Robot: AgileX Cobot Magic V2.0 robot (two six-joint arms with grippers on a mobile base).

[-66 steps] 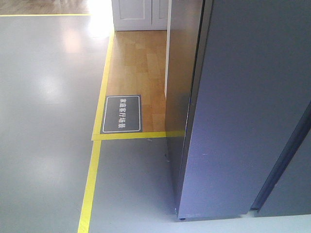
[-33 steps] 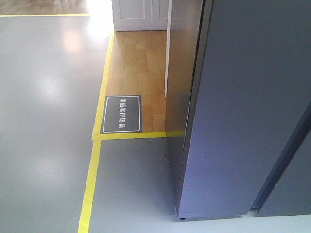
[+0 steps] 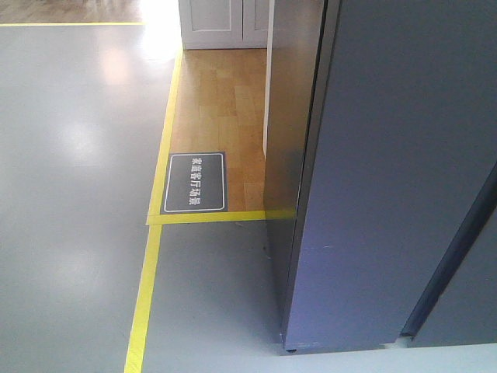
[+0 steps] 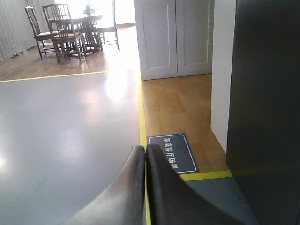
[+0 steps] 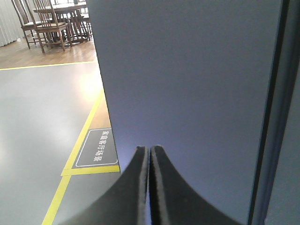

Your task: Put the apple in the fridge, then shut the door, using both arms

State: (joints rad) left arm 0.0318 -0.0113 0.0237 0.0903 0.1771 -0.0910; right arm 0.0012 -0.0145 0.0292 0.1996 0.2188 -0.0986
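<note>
Both tools were pinched closed on nothing: the left tool (image 4: pixel 144 152) hung over the grey floor (image 3: pixel 70 194) by the yellow tape line (image 3: pixel 144 287), the right tool (image 5: pixel 150 151) faced the dark grey door (image 5: pixel 192 84) close up. The door (image 3: pixel 388 171) stood shut, flush with the fridge (image 3: pixel 289 116). No apple was visible; presumably inside already, though I could not tell.
</note>
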